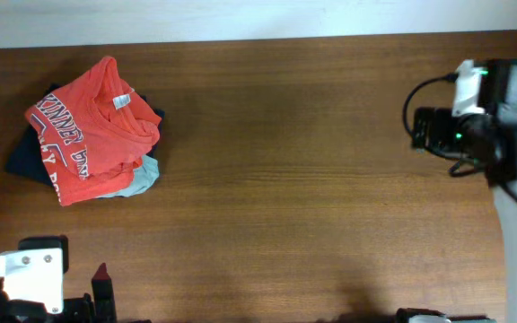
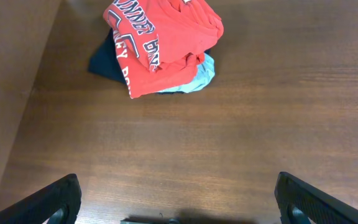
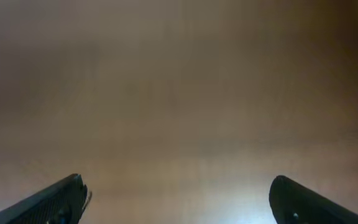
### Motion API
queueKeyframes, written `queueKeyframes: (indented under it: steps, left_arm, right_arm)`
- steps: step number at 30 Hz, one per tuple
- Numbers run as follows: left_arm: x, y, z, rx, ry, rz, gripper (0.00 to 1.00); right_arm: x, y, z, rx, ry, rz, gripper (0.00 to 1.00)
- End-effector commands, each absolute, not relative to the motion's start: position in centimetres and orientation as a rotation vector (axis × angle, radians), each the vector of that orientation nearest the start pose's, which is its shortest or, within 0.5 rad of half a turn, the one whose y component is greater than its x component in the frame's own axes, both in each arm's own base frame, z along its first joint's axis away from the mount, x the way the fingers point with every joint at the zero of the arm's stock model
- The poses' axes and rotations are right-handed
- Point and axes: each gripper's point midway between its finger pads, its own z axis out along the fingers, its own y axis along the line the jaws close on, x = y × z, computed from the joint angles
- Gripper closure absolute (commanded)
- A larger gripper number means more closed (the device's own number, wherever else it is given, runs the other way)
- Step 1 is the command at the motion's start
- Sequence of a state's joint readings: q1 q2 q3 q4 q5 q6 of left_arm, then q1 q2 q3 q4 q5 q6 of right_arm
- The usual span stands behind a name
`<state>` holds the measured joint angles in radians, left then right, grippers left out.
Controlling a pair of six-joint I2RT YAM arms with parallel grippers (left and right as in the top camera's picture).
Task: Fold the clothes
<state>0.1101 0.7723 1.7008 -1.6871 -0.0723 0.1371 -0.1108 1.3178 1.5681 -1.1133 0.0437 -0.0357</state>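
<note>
From overhead I see a brown wooden table (image 1: 285, 179) with a pale strip (image 1: 240, 16) past its far edge, and the clothes (image 1: 83, 151) sit in 1 heap near the far left, an orange-red T-shirt (image 1: 97, 126) on top of navy and pale blue ones. My left wrist view shows the left gripper (image 2: 179, 202) with 2 fingers spread wide, holding nothing, well apart from the heap. My right wrist view shows the right gripper (image 3: 176, 199) spread wide too, over blurry wood.

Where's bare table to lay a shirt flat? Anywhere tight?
Bare table runs from the clothes pile across to the right gripper, and between the pile and the left gripper. Crowded only at the pile's corner. Both grippers open.
</note>
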Motion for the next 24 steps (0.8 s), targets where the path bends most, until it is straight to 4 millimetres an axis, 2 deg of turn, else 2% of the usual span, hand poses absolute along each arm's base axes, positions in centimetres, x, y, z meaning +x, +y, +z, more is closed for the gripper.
queueKeyframes:
  steps: [1,3,4,6,9,13,18,21,24]
  left_arm:
    - [10.5,2.6,36.0,-0.016,2.337,0.217,0.01]
    - [10.5,2.6,36.0,-0.016,2.337,0.217,0.01]
    - [10.5,2.6,36.0,-0.016,2.337,0.217,0.01]
    - [10.5,2.6,36.0,-0.016,2.337,0.217,0.01]
    - [10.5,2.6,36.0,-0.016,2.337,0.217,0.01]
    - [10.5,2.6,36.0,-0.016,2.337,0.217,0.01]
    - [10.5,2.6,36.0,-0.016,2.337,0.217,0.01]
    - [10.5,2.6,36.0,-0.016,2.337,0.217,0.01]
    - [10.5,2.6,36.0,-0.016,2.337,0.217,0.01]
  right_arm:
    - [29.9,-3.1,37.8,0.088,2.129,-0.056,0.02]
    - [28.6,-2.6,39.1,0.07,2.033,-0.042,0.02]
    - [27.1,-2.4,39.2,0.066,1.968,-0.046,0.02]
    - [25.8,-2.2,38.3,0.059,1.906,-0.046,0.01]
    - [24.3,-1.7,36.0,0.04,1.833,-0.034,0.01]
    - [22.7,0.1,32.4,-0.036,1.735,0.039,0.02]
    - [21.4,2.4,26.9,-0.139,1.67,0.14,0.02]
    - [21.1,2.7,24.3,-0.151,1.663,0.151,0.02]
    - [21.1,2.7,22.6,-0.149,1.661,0.147,0.02]
